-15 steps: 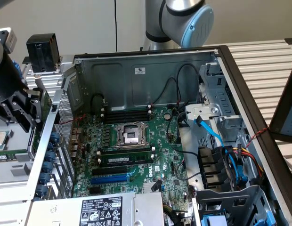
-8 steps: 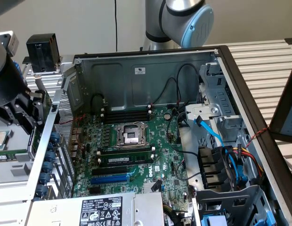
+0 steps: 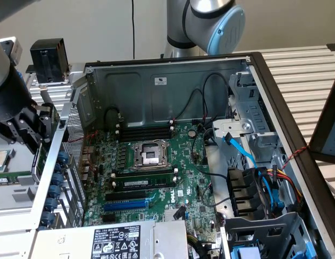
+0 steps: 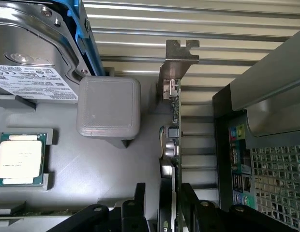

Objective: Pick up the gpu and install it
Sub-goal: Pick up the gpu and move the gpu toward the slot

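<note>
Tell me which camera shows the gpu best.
The wrist view. There the gpu stands edge-on between the fingers of the open claw, its silver bracket and green board plain to see. In the exterior view a thin strip of it shows under the claw, outside the case, at that view's left.

Pale wall point(image 3: 102, 24); white slatted tabletop point(image 3: 300, 73)

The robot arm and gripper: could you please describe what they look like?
The arm is made of silver-grey tubular segments with a round light-blue cap on its joint. The gripper is black, with jointed linkages and round pivots leading to two slim fingers.
</note>
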Controlling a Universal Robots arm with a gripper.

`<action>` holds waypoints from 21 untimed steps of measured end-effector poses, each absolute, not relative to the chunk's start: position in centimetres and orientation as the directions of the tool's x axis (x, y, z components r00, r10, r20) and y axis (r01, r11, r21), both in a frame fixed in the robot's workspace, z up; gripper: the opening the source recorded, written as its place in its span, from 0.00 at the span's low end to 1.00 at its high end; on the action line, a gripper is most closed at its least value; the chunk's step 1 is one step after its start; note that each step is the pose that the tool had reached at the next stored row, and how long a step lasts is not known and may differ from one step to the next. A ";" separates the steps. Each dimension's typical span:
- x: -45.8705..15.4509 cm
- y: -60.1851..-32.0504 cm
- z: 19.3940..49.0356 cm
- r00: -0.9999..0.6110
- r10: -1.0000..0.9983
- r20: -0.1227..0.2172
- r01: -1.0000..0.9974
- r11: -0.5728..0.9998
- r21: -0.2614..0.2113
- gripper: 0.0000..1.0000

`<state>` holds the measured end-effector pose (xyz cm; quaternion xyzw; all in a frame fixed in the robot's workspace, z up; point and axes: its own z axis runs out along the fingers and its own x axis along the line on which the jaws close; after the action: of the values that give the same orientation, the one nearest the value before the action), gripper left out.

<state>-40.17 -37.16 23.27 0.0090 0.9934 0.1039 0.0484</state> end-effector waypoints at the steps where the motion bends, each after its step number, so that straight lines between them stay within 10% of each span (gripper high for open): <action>1: -40.1 -37.2 23.3 -0.995 0.028 -0.094 0.008 0.978 0.207 0.42; 21: -40.0 -37.2 23.0 -0.995 0.032 -0.094 0.012 0.979 0.203 0.42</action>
<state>-39.95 -37.15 23.02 0.0111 0.9936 0.1015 0.0483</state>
